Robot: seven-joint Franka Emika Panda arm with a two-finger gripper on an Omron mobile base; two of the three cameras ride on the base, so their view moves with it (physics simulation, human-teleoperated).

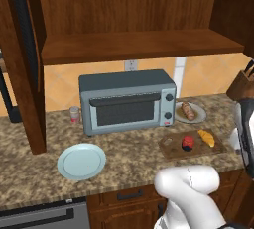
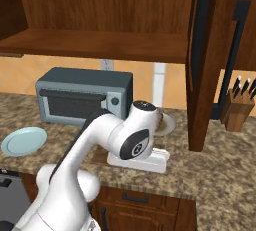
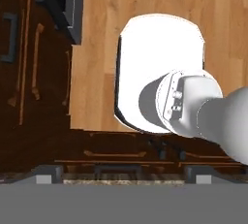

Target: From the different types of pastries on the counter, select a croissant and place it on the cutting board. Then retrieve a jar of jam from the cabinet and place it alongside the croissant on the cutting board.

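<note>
Tool (image 3: 124, 177) tips wide apart, nothing between them, aimed at the floor. Jar of jam (image 1: 187, 143) sits upright beside croissant (image 1: 207, 137) on cutting board (image 1: 171, 149) near table's right front edge — jar rigid, slick, grip its sides; croissant soft, crushable.

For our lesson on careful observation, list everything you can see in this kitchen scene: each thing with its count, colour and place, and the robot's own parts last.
Flat rectangular dark brown wooden cutting board: one, on the granite counter, right of centre.
Small golden-orange croissant: one, on the board's right part.
Squat dark jam jar with red lid: one, on the board, left of the croissant.
Brown elongated roll pastry: one, on a pale plate behind the board.
Grey-blue toaster oven: one, at the back of the counter.
Round light blue plate: one, front left.
Pale canister with red band: one, left of the oven.
Wooden knife block: one, far right.
Dark reddish wall cabinet: one, above.
White robot arm: one; end effector open.
</note>
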